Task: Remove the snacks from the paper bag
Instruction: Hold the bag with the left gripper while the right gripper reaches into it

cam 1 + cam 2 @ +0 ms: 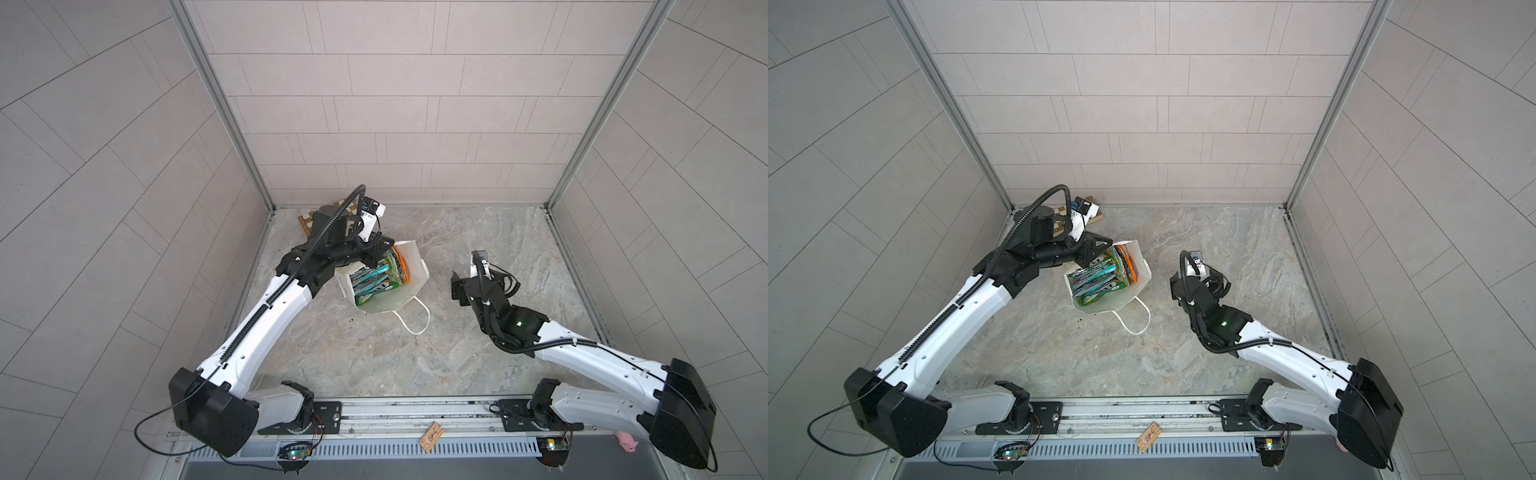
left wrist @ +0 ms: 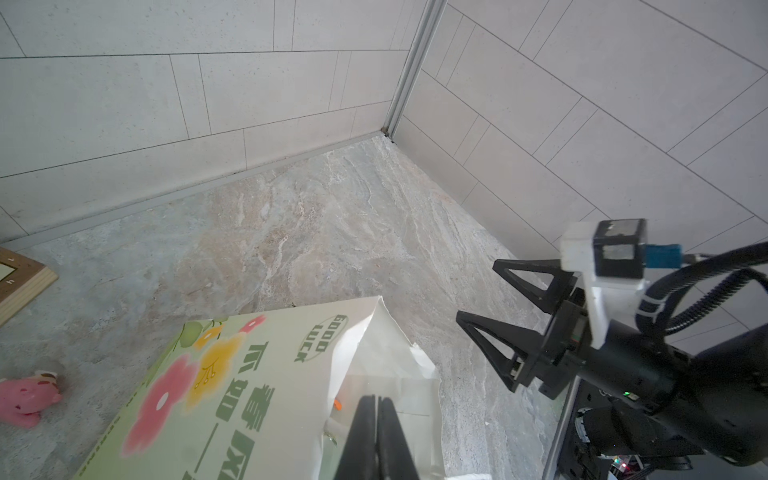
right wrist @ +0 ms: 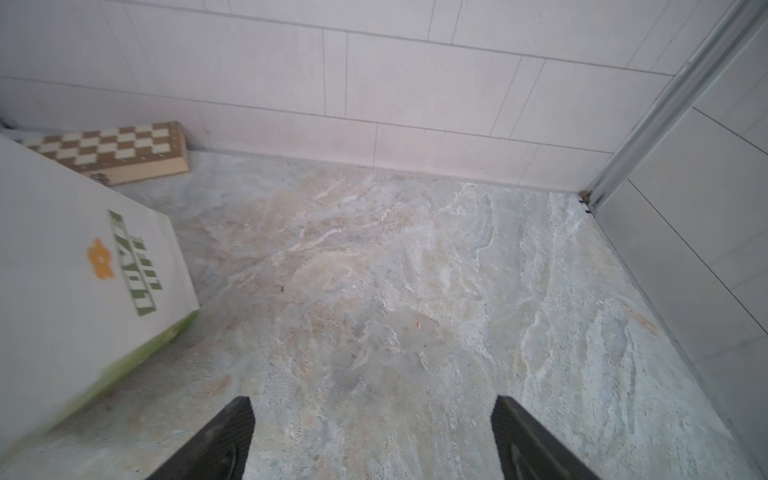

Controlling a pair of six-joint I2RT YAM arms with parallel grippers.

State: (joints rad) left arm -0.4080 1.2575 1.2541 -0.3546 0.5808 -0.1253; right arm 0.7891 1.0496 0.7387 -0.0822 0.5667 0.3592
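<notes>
The white paper bag (image 1: 412,258) (image 1: 1140,258) stands open-topped left of centre, a cord handle (image 1: 417,321) trailing in front. Its flowered face (image 2: 266,374) and green-lettered side (image 3: 62,270) show in the wrist views. Several snacks (image 1: 374,281) (image 1: 1096,279), green, teal and one orange packet (image 1: 401,266), stand packed inside. My left gripper (image 1: 374,259) (image 1: 1096,253) (image 2: 377,400) is shut at the bag's far-left rim; whether paper is pinched cannot be told. My right gripper (image 1: 457,286) (image 1: 1173,289) (image 3: 372,401) (image 2: 476,291) hangs open and empty, right of the bag and apart from it.
A folded wooden chessboard (image 1: 306,220) (image 3: 124,149) lies by the back wall behind the left arm. A pink pig toy (image 2: 25,399) sits on the floor near the bag, another (image 1: 627,441) by the right arm's base. A small wooden trap (image 1: 431,441) rests on the front rail.
</notes>
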